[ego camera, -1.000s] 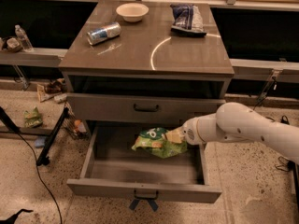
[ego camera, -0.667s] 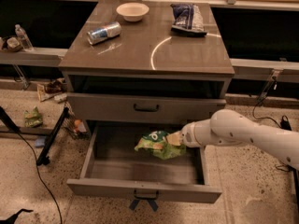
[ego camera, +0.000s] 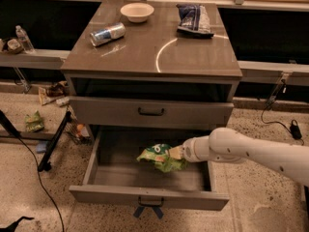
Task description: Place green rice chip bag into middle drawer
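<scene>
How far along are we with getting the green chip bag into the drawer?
Done: the middle drawer is pulled open. In progress: the green rice chip bag is inside it, at the tip of the gripper. Left: I cannot tell whether the bag is released; the gripper needs to be clear of it and pull back out.

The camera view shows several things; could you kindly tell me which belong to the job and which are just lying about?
Job: green rice chip bag, at the tip of the gripper inside the open middle drawer.
Lying about: white bowl, tipped drink can and dark blue-and-white snack bag on the cabinet top; water bottle at left.
</scene>
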`<action>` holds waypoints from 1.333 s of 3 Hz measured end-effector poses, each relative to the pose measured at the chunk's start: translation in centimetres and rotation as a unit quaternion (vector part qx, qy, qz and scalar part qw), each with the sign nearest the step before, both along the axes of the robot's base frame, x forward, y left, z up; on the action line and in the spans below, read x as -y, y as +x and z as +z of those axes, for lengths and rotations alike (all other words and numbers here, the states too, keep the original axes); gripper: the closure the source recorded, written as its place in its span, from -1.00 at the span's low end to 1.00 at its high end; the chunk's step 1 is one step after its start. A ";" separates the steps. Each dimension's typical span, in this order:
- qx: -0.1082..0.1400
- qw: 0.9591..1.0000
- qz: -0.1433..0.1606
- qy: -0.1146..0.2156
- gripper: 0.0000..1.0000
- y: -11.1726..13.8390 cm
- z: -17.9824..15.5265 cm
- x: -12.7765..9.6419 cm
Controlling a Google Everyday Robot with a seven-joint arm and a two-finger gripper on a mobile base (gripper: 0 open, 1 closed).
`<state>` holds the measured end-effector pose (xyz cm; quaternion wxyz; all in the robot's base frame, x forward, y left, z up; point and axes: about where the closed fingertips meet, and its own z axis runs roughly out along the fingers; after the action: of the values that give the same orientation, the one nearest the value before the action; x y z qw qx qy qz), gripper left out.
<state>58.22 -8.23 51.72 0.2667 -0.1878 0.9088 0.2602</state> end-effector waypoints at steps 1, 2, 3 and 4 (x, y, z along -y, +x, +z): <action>-0.005 1.000 -0.014 0.009 -0.28 -0.9 -1.4 -0.9; 0.000 1.000 -0.019 0.012 -0.74 -1.3 -1.5 -1.6; 0.014 1.000 -0.015 0.005 -1.00 -1.3 -0.5 -2.2; 0.048 0.999 -0.026 0.001 -1.00 -2.0 4.1 -0.8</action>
<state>56.25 -7.46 55.81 0.3168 -0.1760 0.8992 0.2450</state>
